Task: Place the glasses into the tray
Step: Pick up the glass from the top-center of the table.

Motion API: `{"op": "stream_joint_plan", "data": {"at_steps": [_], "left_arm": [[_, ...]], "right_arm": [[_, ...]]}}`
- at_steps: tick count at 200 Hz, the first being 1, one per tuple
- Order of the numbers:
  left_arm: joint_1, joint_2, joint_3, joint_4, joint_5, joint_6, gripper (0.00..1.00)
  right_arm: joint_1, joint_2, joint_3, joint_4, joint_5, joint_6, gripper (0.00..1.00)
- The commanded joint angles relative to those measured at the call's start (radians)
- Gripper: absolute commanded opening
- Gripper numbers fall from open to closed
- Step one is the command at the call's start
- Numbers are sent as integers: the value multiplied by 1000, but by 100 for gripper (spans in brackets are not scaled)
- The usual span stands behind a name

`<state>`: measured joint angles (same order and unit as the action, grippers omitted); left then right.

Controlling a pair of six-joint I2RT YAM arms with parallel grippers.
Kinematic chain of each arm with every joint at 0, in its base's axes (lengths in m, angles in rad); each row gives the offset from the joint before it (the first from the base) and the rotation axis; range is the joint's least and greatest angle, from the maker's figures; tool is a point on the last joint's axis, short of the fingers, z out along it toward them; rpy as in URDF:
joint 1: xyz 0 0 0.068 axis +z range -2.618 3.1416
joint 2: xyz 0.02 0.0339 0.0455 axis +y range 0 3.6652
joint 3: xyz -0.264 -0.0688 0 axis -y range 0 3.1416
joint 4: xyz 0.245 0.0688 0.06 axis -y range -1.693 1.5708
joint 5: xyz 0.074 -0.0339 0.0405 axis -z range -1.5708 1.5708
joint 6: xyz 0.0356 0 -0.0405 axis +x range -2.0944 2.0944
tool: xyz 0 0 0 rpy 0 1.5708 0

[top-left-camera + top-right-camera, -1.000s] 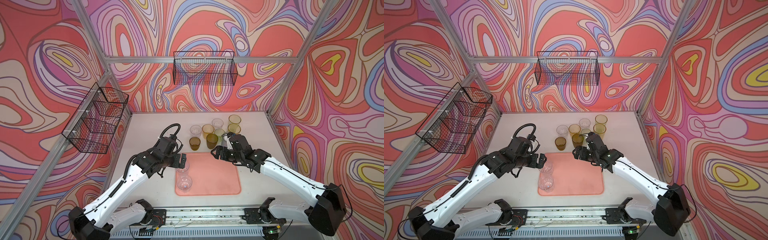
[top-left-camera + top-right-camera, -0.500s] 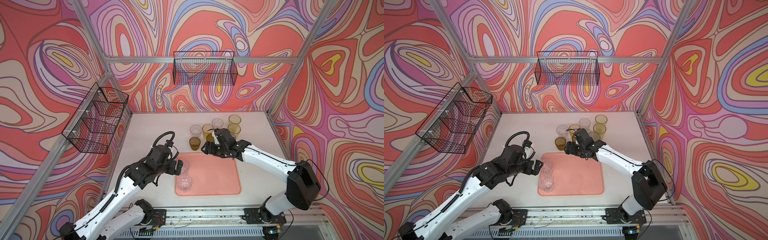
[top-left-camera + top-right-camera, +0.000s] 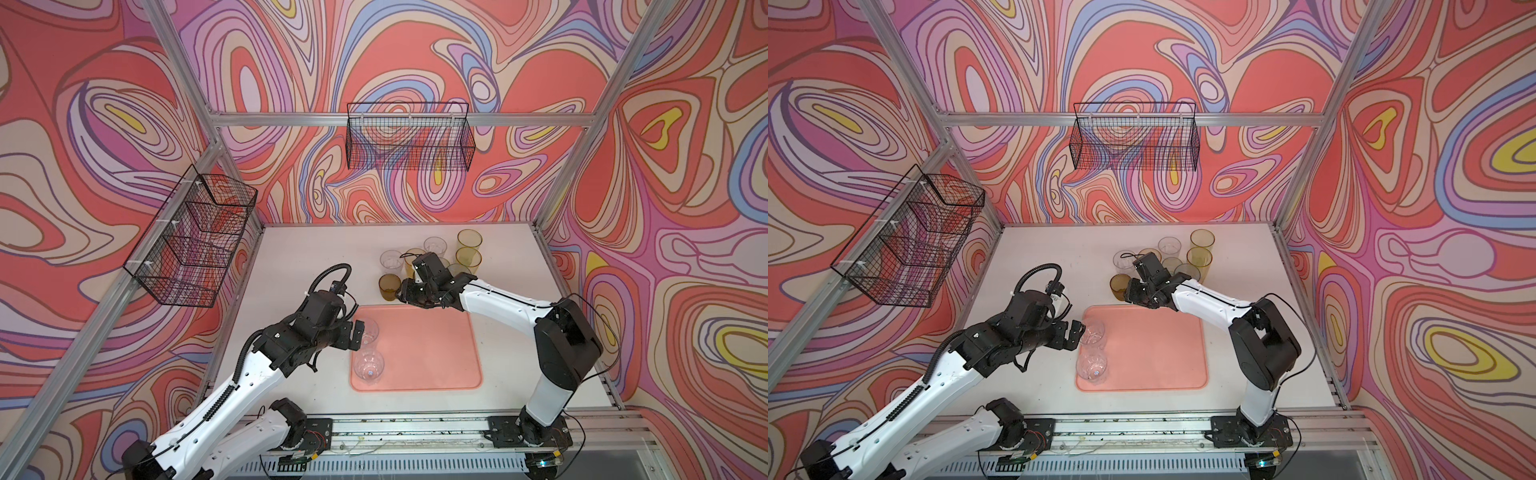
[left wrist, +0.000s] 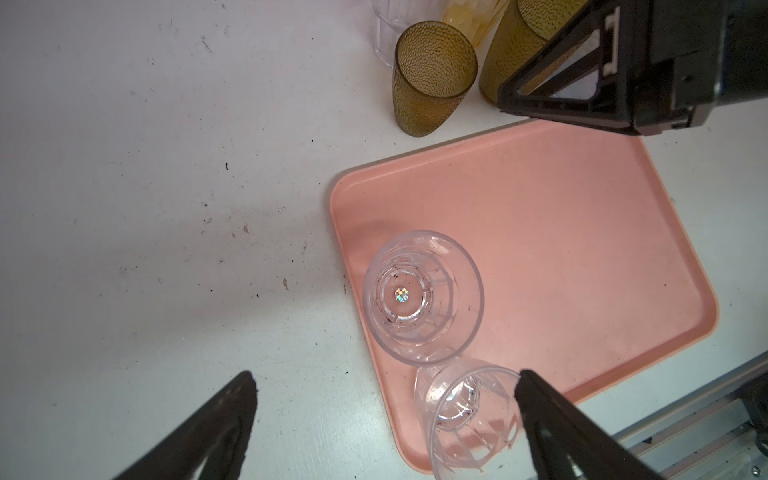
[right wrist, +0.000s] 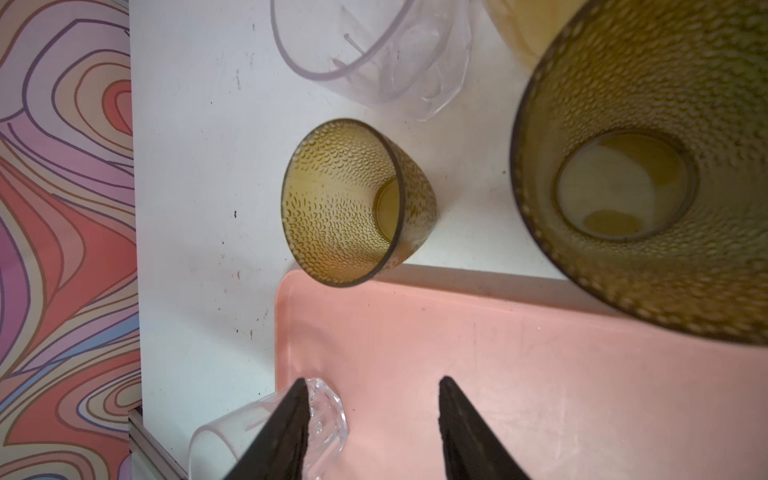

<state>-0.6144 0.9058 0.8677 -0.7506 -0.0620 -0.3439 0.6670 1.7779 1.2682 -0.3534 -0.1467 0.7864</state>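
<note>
The salmon-pink tray [image 3: 432, 353] [image 3: 1163, 357] lies at mid-table. Two clear glasses [image 3: 368, 330] [image 3: 368, 366] stand along its left side. My left gripper [image 3: 356, 334] [image 4: 386, 378] is open wide just left of them; one clear glass [image 4: 469, 415] sits by one fingertip, unheld. My right gripper [image 3: 406, 294] [image 5: 372, 415] hovers over the tray's far edge, jaws apart with only tray between them. A small amber glass [image 3: 389, 286] [image 5: 349, 203] stands just beyond that edge. Several more glasses [image 3: 468, 249] cluster behind it.
A tall olive glass [image 5: 644, 174] rises close under the right wrist. Black wire baskets hang on the back wall [image 3: 409, 141] and the left wall [image 3: 191, 241]. The rail with the arm bases [image 3: 415, 432] runs along the table's front edge.
My right gripper has moved left along the tray's far edge toward the small amber glass, its jaws narrowing and its elbow rising. The left gripper has drawn back slightly from the clear glasses.
</note>
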Motion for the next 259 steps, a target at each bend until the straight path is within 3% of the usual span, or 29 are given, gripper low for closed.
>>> {"op": "stream_joint_plan", "data": {"at_steps": [1, 28, 123, 259], "left_arm": [[5, -2, 11, 5, -2, 0, 100], [10, 2, 15, -5, -27, -10, 100], [21, 11, 20, -9, -19, -7, 100], [35, 31, 23, -12, -3, -10, 100]], "right_arm": [[7, 32, 28, 26, 45, 19, 50], [8, 64, 55, 15, 77, 25, 49], [7, 154, 167, -32, 146, 26, 31], [9, 221, 206, -70, 159, 9, 23]]}}
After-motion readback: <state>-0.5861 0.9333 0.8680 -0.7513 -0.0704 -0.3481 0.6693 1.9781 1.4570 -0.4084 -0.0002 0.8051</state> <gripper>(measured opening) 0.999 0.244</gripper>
